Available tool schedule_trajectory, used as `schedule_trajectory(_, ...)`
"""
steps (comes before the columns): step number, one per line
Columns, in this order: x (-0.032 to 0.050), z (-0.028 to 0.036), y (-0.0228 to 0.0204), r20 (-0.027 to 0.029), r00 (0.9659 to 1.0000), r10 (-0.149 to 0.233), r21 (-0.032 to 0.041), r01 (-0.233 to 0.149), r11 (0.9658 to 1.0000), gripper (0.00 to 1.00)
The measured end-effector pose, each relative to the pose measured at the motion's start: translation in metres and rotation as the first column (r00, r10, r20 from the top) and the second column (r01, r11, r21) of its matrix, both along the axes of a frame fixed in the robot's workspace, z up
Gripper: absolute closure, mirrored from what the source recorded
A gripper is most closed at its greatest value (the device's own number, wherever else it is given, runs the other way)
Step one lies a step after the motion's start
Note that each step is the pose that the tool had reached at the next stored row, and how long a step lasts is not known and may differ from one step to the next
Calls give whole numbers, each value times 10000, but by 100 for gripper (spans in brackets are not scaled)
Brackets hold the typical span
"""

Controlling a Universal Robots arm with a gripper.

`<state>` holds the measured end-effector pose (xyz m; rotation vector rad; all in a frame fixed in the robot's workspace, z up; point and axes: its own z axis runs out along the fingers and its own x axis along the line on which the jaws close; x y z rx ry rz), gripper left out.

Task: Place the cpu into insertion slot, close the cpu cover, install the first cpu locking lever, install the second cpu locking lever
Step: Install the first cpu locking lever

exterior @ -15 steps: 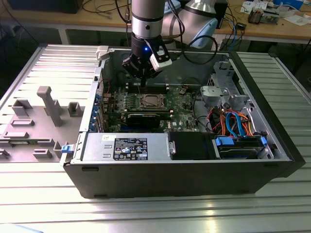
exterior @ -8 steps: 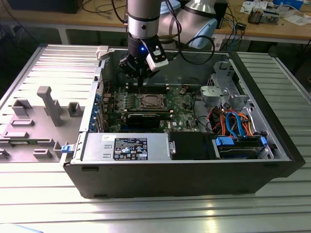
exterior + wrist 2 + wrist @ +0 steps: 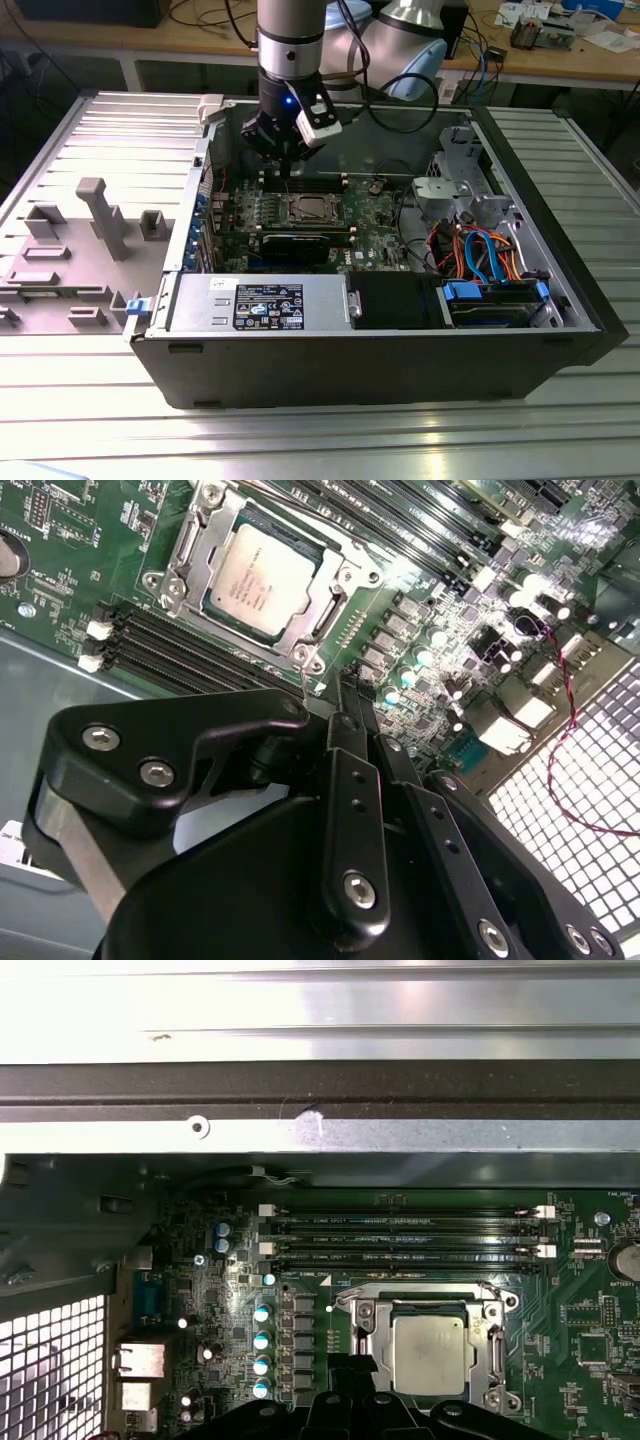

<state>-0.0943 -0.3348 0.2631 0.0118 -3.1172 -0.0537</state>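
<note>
The cpu [image 3: 262, 577] [image 3: 428, 1353] lies flat in the insertion slot [image 3: 305, 208] on the green board, silver top facing up. The cpu cover [image 3: 418, 1306] [image 3: 330, 590] is down over the chip's edges, framing it. A thin metal locking lever [image 3: 303, 678] stands up at one corner of the socket, close to my fingertips. My black gripper [image 3: 338, 695] [image 3: 352, 1368] [image 3: 283, 165] hangs just above the board beside the socket, shut, with nothing visible between the fingers.
Black memory slots [image 3: 400, 1240] run alongside the socket. The case's metal wall [image 3: 320, 1130] stands close behind them. A black graphics card [image 3: 300, 245], a drive cage [image 3: 460, 190], coloured cables [image 3: 480, 255] and the power supply [image 3: 260, 300] crowd the case.
</note>
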Motion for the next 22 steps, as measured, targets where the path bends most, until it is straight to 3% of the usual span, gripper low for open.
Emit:
schedule_trajectory(6, -73, 0, 0, 10, 10000, -1, 15, 1, 10000, 89)
schedule_trajectory(11, -160, 0, 11, 34, 10000, 0, 73, -1, 10000, 89)
schedule_trajectory(14, -191, 0, 79, 33, 10000, 0, 82, -1, 10000, 89)
schedule_trajectory(22, -201, -15, 163, 34, 9995, 319, 98, -319, 9994, 89)
